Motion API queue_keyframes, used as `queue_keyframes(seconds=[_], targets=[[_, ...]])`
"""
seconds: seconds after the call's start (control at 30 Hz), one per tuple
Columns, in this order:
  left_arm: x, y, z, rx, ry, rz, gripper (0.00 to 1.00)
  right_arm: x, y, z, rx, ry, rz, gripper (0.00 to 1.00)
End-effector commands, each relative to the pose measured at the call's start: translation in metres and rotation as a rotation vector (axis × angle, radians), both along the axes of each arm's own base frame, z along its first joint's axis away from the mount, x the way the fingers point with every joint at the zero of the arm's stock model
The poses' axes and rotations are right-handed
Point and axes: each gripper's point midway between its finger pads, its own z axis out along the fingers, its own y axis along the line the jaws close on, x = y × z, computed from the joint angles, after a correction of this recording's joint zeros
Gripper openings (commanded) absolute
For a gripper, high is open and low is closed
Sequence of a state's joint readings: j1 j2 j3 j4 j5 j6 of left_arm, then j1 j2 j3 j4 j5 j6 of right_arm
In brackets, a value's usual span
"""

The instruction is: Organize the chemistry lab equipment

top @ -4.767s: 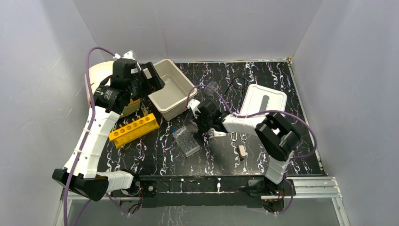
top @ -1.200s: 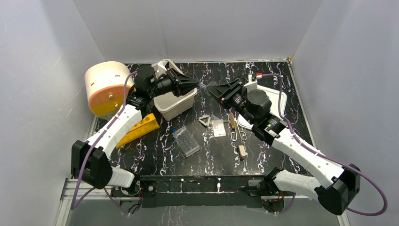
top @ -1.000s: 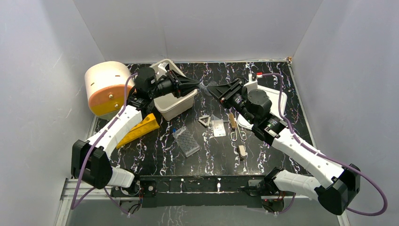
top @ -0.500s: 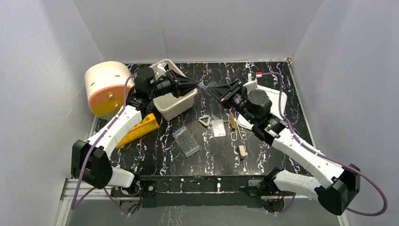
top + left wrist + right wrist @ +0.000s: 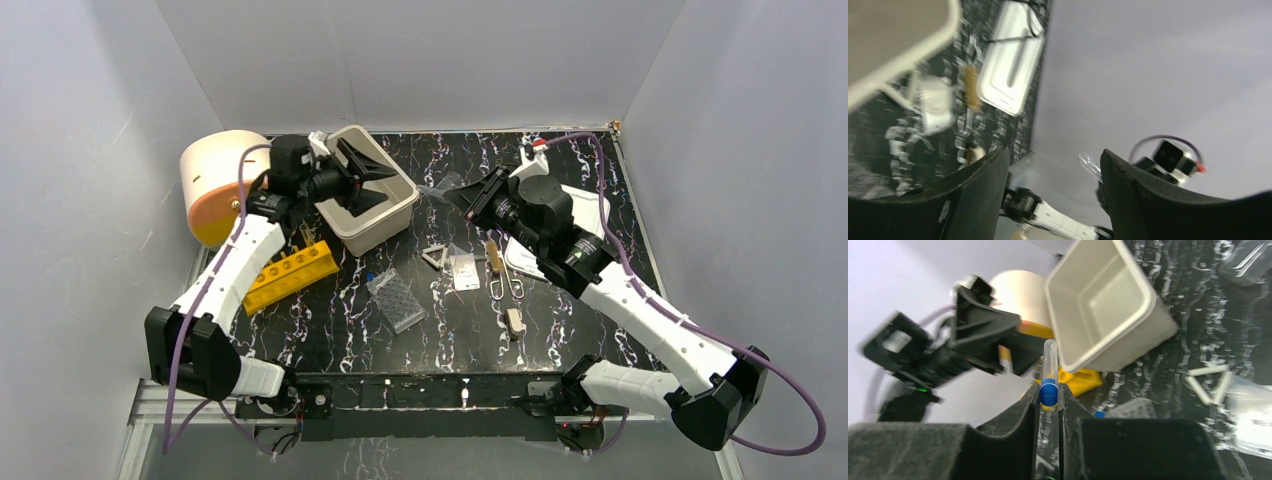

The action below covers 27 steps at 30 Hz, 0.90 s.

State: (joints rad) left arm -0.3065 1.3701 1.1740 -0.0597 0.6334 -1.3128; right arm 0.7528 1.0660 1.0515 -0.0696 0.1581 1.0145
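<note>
- Jaws of my left end effector [image 5: 385, 190] stand wide, with nothing held between them. It hangs over the beige tub [image 5: 385, 230], tips pointing across at the other arm.
- On the right end effector [image 5: 1048, 396] I see a narrow gap, clamped on a clear tube [image 5: 1050, 357] at its blue band. The tube's rounded end sticks out past the fingertips, toward the left end effector.
- On the left wrist camera, that tube end shows in the gap between the black fingers [image 5: 973, 200], apart from both.
- I find the yellow six-hole tube rack [image 5: 290, 275] lying on the bench [image 5: 330, 330], below the left end effector on its near side, just beside the tub.
- The clear well tray [image 5: 397, 300] lies flat on the bench, nearer the bases than either end effector and roughly between them.
- A white triangle [image 5: 433, 257] and a wooden clamp [image 5: 493, 258] lie on the bench, below the right end effector on its near side. A second clamp [image 5: 514, 322] lies nearer the bases still.
- Behind the right end effector, a white lid [image 5: 597, 210] rests partly under that arm's wrist.
</note>
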Motion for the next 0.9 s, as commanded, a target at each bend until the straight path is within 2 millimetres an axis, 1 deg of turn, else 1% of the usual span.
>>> queue_keyframes(seconds=[0.0,0.13,0.17,0.23,0.33,0.4,0.5,0.6,0.67,0.73,0.87], targets=[[-0.009,0.051,0.005,0.337,-0.16,0.039,0.67,0.002,-0.011,-0.019,-0.277,-0.018,0.032,0.18],[-0.005,0.09,0.008,0.612,-0.221,0.111,0.68,-0.003,-0.007,-0.043,-0.478,0.008,0.153,0.17],[-0.003,0.1,0.012,0.667,-0.239,0.133,0.69,-0.006,-0.007,-0.051,-0.524,0.027,0.191,0.17],[-0.002,0.117,0.018,0.759,-0.259,0.173,0.7,-0.011,0.001,-0.064,-0.591,0.056,0.277,0.16],[0.002,0.134,0.031,0.822,-0.279,0.212,0.73,-0.022,0.018,-0.082,-0.678,0.088,0.394,0.14],[0.007,0.143,0.036,0.832,-0.271,0.227,0.73,-0.031,0.029,-0.091,-0.729,0.095,0.456,0.14],[0.011,0.149,0.031,0.815,-0.242,0.232,0.73,-0.044,0.048,-0.106,-0.791,0.114,0.541,0.14],[0.014,0.157,0.027,0.815,-0.225,0.25,0.73,-0.056,0.071,-0.118,-0.844,0.105,0.612,0.15],[0.017,0.166,0.03,0.834,-0.237,0.271,0.73,-0.061,0.085,-0.128,-0.895,0.102,0.643,0.15],[0.019,0.174,0.036,0.865,-0.255,0.289,0.74,-0.065,0.097,-0.136,-0.938,0.1,0.667,0.15],[0.018,0.186,0.058,0.916,-0.312,0.338,0.74,-0.072,0.119,-0.149,-1.0,0.082,0.71,0.15]])
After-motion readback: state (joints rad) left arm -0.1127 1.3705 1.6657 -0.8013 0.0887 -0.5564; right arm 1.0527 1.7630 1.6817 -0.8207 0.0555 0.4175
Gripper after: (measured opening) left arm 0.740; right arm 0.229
